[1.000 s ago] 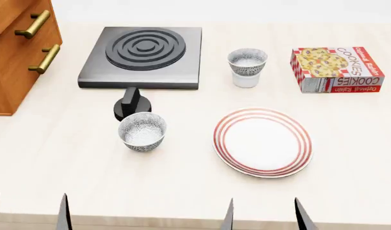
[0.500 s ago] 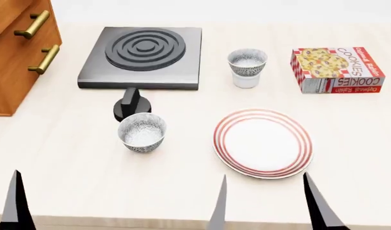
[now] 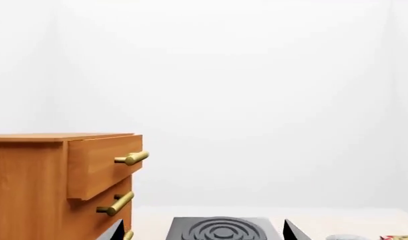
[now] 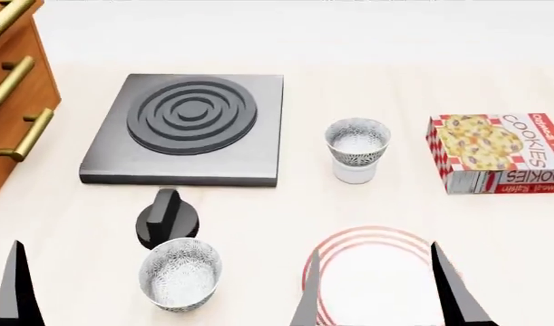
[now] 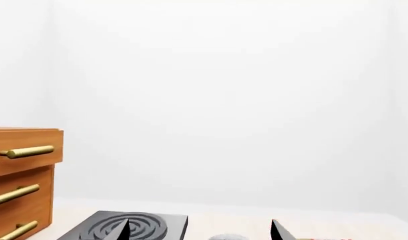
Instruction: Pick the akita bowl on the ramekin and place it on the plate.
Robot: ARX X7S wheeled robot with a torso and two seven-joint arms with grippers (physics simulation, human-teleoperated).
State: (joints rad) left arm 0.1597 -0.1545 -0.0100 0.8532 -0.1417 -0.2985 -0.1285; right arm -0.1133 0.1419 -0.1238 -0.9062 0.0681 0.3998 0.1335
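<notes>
Plate cut off, partly behind right gripper jaws

From my seat, the akita bowl sat on the ramekin with open table all round it, so my hands had room from above and from the near side. The cookie box stood off to its right, the stove to its left, neither touching. The plate lay near, bare on top. The second bowl and the black knob crowded the left approach; the drawers walled the far left.
</notes>
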